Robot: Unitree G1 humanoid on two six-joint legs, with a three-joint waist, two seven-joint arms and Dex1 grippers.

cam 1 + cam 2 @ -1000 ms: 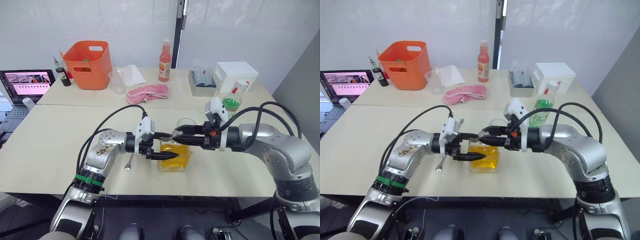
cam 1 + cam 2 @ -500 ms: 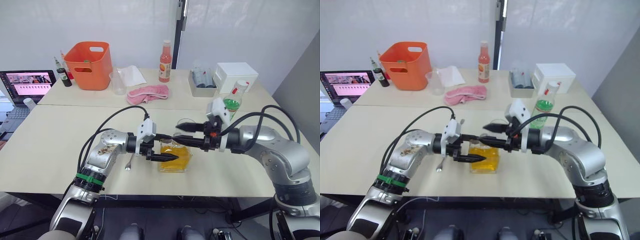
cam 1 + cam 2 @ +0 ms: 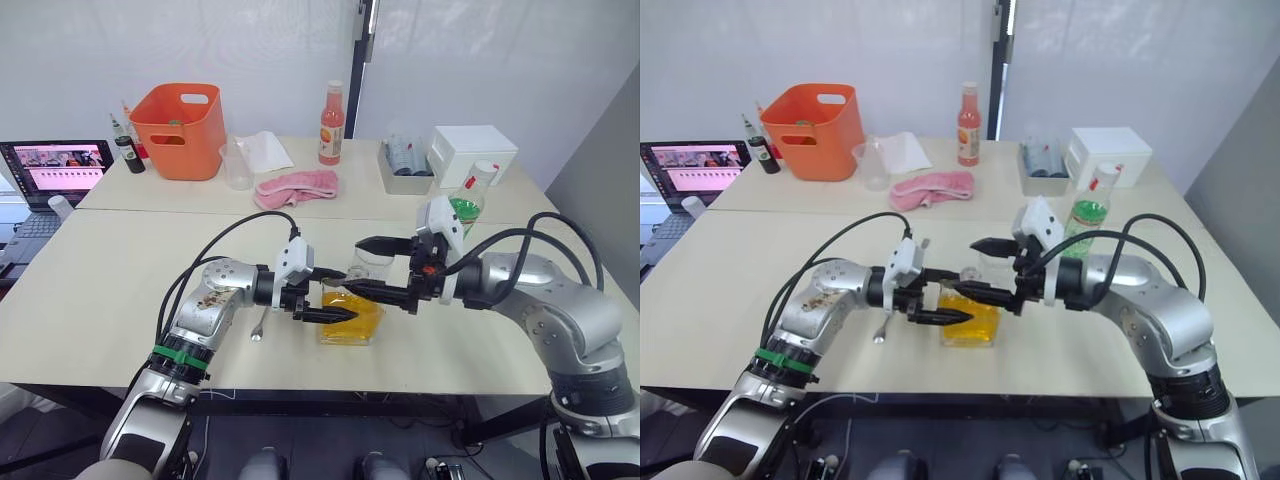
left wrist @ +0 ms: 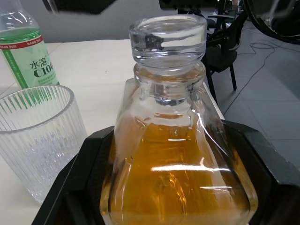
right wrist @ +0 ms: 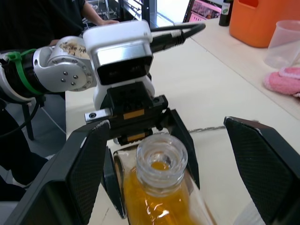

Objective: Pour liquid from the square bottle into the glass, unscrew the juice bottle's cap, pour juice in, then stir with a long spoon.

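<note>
Square bottle, squat clear glass decanter w/ yellow-orange liquid, stands upright at table centre front, neck closed by a clear glass stopper. Left gripper fingers set either side of its body, close to the glass; can't tell if they bear on it. Right gripper spread wide, one finger above the neck, one alongside, holding nothing. Plain clear ribbed glass tumbler just behind the bottle, empty. Risks: both grippers crowd one bottle, fingers could clash; smooth flat glass may slip if tilted on a weak grip; tumbler near enough to get knocked.
</note>
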